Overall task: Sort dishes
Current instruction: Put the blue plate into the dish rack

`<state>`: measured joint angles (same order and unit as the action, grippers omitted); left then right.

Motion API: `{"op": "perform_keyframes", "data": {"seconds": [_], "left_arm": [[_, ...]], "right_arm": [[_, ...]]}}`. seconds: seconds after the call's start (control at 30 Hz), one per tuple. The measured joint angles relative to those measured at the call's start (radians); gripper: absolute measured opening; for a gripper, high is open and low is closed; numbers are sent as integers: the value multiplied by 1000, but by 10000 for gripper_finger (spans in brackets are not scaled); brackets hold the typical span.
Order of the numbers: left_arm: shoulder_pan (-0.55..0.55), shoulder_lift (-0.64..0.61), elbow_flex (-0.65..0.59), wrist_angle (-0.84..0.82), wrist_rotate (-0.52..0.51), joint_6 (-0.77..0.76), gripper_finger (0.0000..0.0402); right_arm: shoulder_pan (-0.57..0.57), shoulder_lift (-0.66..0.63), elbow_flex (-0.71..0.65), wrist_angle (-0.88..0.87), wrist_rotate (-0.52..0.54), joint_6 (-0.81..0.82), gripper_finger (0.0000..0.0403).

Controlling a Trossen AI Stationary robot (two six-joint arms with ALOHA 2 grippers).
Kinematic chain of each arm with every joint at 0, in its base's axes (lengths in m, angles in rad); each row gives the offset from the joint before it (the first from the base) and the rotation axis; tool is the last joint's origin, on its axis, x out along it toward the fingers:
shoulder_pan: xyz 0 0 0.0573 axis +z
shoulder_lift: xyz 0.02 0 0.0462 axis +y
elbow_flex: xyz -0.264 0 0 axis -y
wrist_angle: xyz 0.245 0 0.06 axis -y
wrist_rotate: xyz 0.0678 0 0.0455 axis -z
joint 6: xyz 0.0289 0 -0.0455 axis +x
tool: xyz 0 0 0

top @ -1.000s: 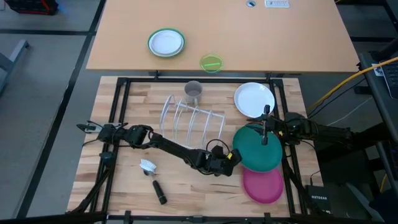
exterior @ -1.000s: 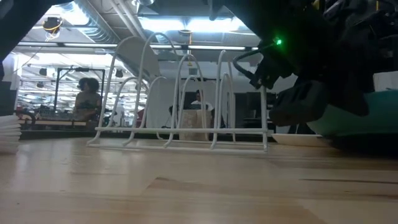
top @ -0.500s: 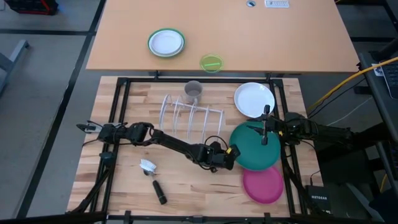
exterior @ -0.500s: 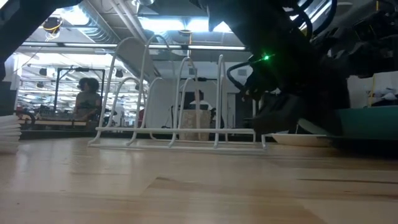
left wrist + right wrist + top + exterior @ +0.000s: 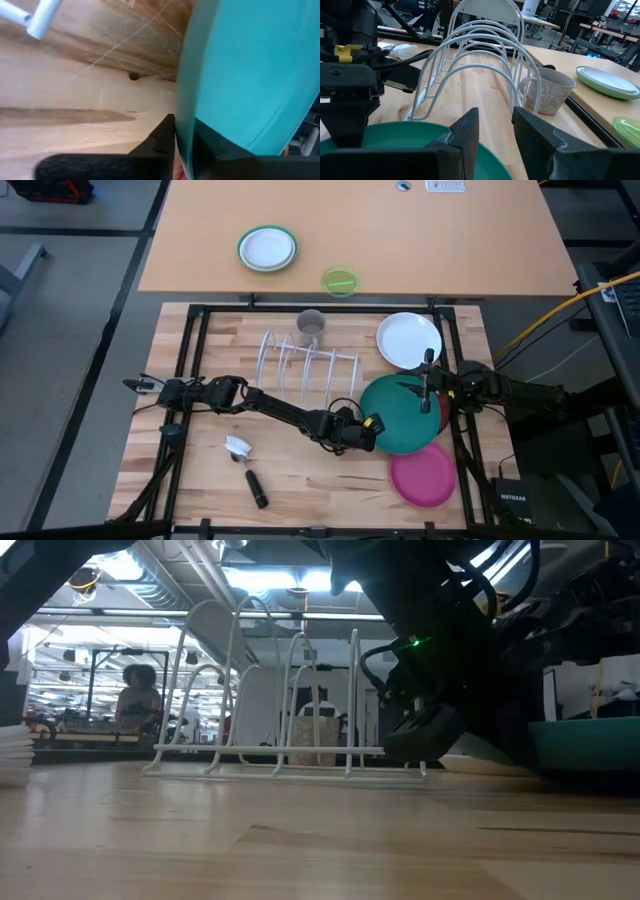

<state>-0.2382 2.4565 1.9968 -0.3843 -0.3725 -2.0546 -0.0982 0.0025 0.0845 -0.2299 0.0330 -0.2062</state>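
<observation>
The large teal-green plate (image 5: 405,418) lies at the table's right, and my left gripper (image 5: 366,427) is shut on its left rim. My right gripper (image 5: 428,394) stands part open well above the same plate's right half, its fingers (image 5: 465,132) pointing toward the rack. A dark red sliver (image 5: 444,412) shows under the teal plate's right edge. The white plate (image 5: 408,340) lies flat behind it, and the magenta pink plate (image 5: 423,476) lies flat in front of it. My left gripper pinches the teal plate's left rim (image 5: 181,112) between its two fingers, one finger (image 5: 159,141) on the underside and the other on the upper face. The fingers come in low from the table's left. The gripper hides whether the held rim is off the table.
A white wire dish rack (image 5: 308,366) stands at the table's middle with a grey mug (image 5: 311,328) behind it. A dish brush (image 5: 244,468) lies near the front left. On the far table sit a small green-rimmed plate (image 5: 267,248) and a lime-green dish (image 5: 340,281).
My left gripper has moved a little toward the far edge at the teal plate's left rim. The teal plate has slid slightly toward the table's left, baring a dark red sliver at its right edge.
</observation>
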Motion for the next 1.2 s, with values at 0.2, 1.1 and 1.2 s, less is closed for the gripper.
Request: {"op": "perform_keyframes", "data": {"seconds": [0.2,1.1,1.2], "left_arm": [[-7,1,-1,25,23,114,11],[-138,-7,362,-494,-231,470,1],[-158,-84,315,-567,-334,421,1]], "right_arm": [[0,0,0,0,0,0,127],[0,0,342,-104,-71,-178,127],[0,0,394,-148,-71,-200,127]]}}
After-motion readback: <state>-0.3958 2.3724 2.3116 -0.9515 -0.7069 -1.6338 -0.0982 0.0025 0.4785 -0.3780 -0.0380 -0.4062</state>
